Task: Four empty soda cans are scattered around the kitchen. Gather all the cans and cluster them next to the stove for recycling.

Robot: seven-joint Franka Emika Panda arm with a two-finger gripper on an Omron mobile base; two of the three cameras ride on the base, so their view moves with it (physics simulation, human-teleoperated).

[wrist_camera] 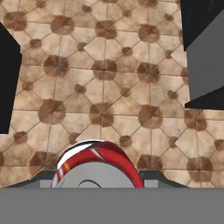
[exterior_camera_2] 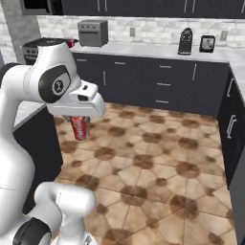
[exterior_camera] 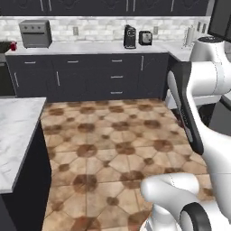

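Tool [exterior_camera_2: 80, 125] closed on a red soda can [exterior_camera_2: 80, 128], held upright beneath the white hand, above the brown tile floor [exterior_camera_2: 158, 162] and just beside the dark island cabinet at the left of the right base view. From the hand view, can's red rim and silver top [wrist_camera: 97, 168] close up at the bottom, tiles beyond. Second red can [exterior_camera: 13, 46] on the far worktop [exterior_camera: 90, 47], left of the grey toaster oven [exterior_camera: 35, 33]; same can [exterior_camera_2: 71, 43] touching or just beside the black stove [exterior_camera_2: 43, 45], cannot tell which. Coffee machine [exterior_camera: 130, 37] and toaster [exterior_camera: 145, 38] further right along that worktop
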